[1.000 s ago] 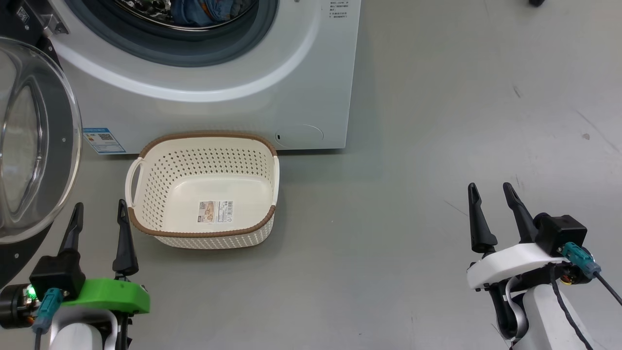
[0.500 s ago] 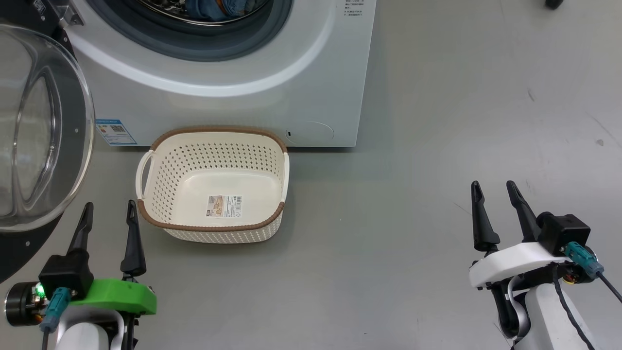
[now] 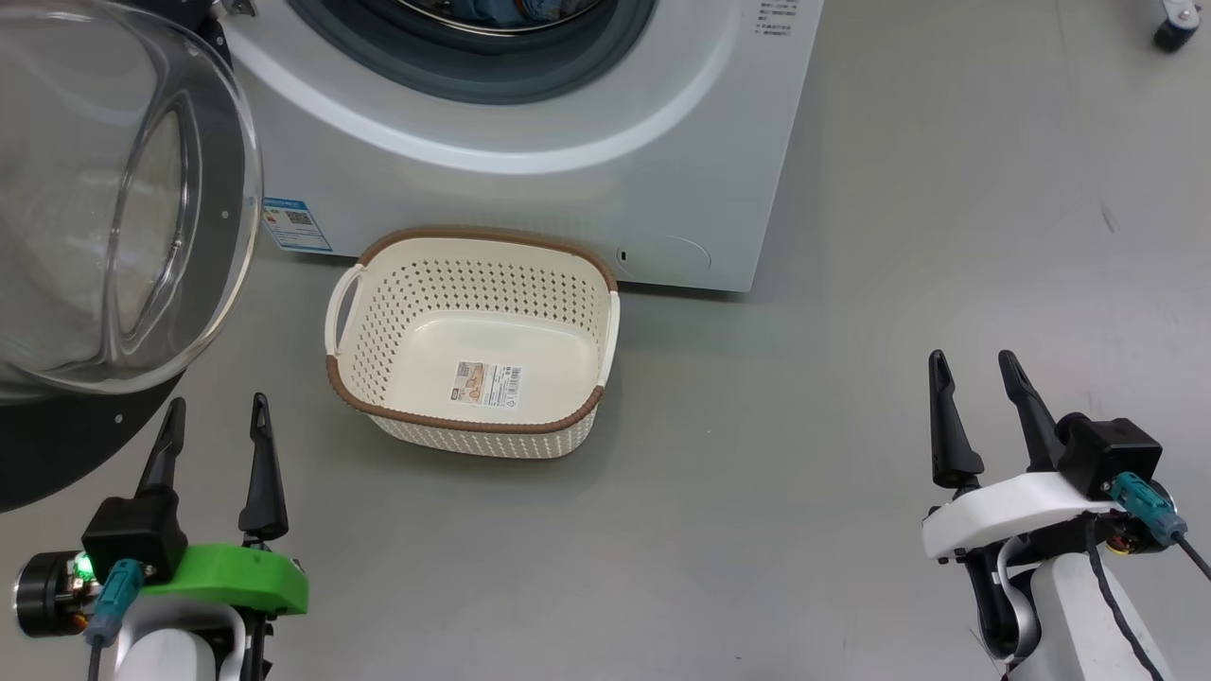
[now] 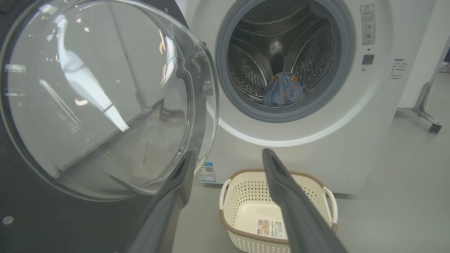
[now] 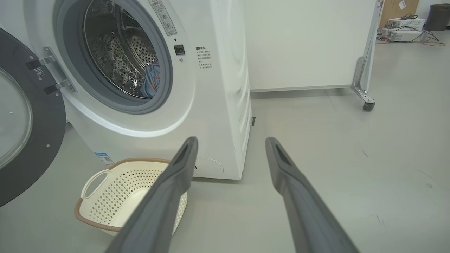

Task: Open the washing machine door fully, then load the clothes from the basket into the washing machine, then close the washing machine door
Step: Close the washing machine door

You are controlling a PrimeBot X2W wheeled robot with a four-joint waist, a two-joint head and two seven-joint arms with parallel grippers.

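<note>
The white washing machine [image 3: 605,170] stands at the top of the head view with its door [image 3: 104,208] swung wide open to the left, glass bowl bulging toward me. Light blue clothes [image 4: 283,94] lie inside the drum, also visible as clothes [image 5: 152,81] in the right wrist view. On the floor before the machine sits the cream basket [image 3: 378,378] with nothing in it but its base label. My left gripper [image 3: 216,426] hovers open at lower left, just below the door and left of the basket. My right gripper [image 3: 974,374] is open at lower right, far from the basket.
Grey floor [image 3: 851,378] spreads to the right of the machine. A white panel on a wheeled foot [image 5: 367,103] stands behind, right of the machine. Boxes and cables [image 5: 404,31] sit far back right.
The camera has turned left: the machine, basket and door have all slid rightward in the head view. Both grippers stay open and hold about the same place.
</note>
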